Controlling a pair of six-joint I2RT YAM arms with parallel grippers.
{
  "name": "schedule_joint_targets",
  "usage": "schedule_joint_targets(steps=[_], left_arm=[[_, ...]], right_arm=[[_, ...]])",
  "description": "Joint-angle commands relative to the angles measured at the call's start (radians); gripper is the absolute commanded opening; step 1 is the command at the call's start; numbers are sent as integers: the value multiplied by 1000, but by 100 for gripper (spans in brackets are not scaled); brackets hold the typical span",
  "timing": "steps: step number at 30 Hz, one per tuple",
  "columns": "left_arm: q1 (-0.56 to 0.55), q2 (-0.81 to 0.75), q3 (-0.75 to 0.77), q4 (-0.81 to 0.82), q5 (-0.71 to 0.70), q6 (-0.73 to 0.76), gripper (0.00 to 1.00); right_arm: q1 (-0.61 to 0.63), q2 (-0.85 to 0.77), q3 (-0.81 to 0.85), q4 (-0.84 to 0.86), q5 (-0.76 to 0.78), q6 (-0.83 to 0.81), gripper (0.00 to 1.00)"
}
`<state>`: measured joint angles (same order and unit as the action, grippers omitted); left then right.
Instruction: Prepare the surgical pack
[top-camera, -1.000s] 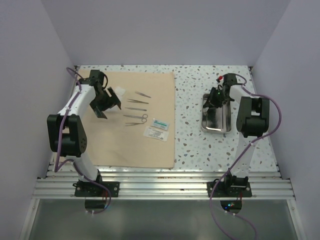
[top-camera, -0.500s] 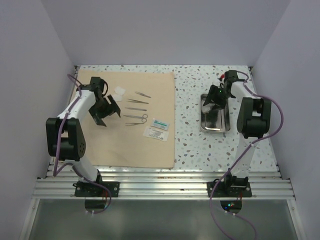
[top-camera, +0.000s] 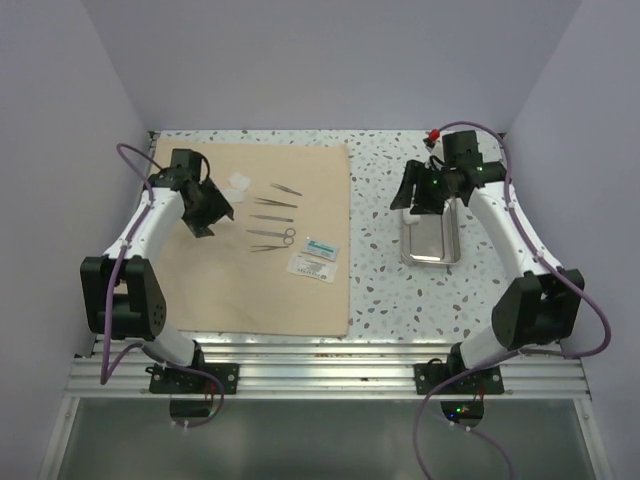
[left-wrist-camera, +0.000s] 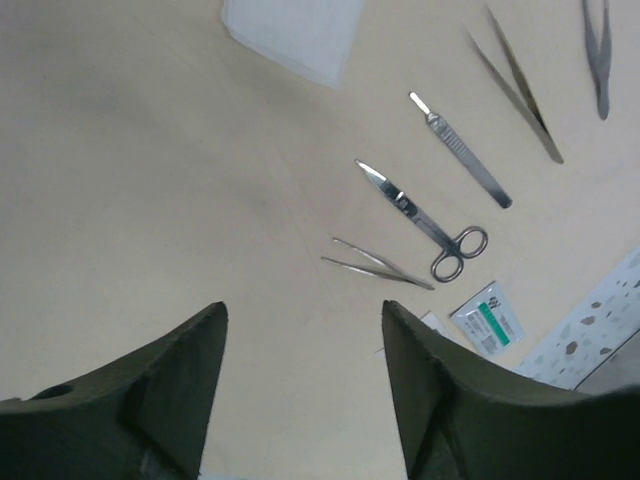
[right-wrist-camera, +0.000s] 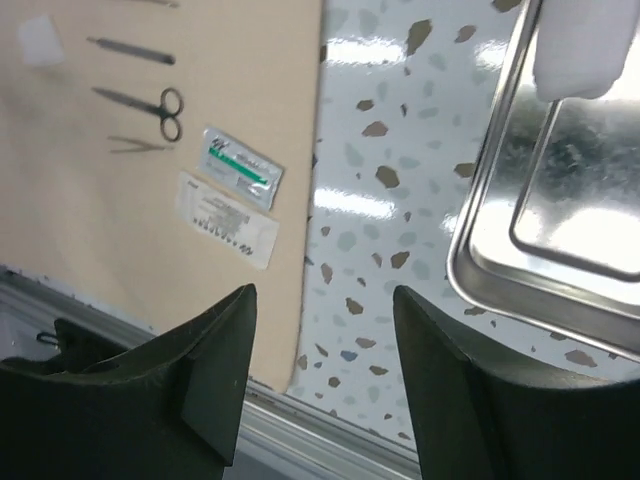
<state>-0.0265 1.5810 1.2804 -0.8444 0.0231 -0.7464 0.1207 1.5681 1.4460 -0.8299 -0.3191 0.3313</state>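
Observation:
The tan cloth (top-camera: 230, 290) lies flat on the left half of the table. On it are thin steel instruments (top-camera: 272, 215), among them scissors (left-wrist-camera: 425, 220), a white gauze pad (top-camera: 238, 182) and two white packets (top-camera: 313, 258). My left gripper (top-camera: 205, 207) hovers open over the cloth (left-wrist-camera: 150, 180), left of the instruments, holding nothing. The steel tray (top-camera: 445, 255) sits on the speckled table at the right. A white pad (right-wrist-camera: 585, 50) lies in the tray (right-wrist-camera: 500, 250). My right gripper (top-camera: 418, 192) hangs open and empty by the tray's far left corner.
Purple walls close in the table on the left, back and right. An aluminium rail (top-camera: 320, 375) with both arm bases runs along the near edge. A speckled strip of table (top-camera: 375, 230) separates cloth and tray.
My right gripper has opened and lifted off the tray towards its far left corner, its elbow swinging out right. My left gripper drifted slightly left and its jaws narrowed a little.

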Motion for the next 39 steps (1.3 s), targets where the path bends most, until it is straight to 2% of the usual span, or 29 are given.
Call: schedule_joint_targets(steps=[1,3,7,10,20,32,39], left_arm=[[25,17,-10,152,-31,-27,60],[74,25,-44,203,15,-27,51],[170,42,-99,332,75,-19,51],[203,94,-105,392,121,4,50],[223,289,-27,472,178,-44,44],[261,379,-7,515,221,-91,40],[269,407,-12,533,250,-94,35]], right_arm=[[23,-77,-33,-70,-81,-11,61],[43,-123,-54,-86,-87,-11,61],[63,-164,-114,-71,-104,-14,61],[65,-140,-104,-80,-107,-23,61],[89,-57,-78,-74,-135,-26,60],[88,-29,-76,-64,-132,-40,60],[89,-34,-90,-58,-135,-40,60]])
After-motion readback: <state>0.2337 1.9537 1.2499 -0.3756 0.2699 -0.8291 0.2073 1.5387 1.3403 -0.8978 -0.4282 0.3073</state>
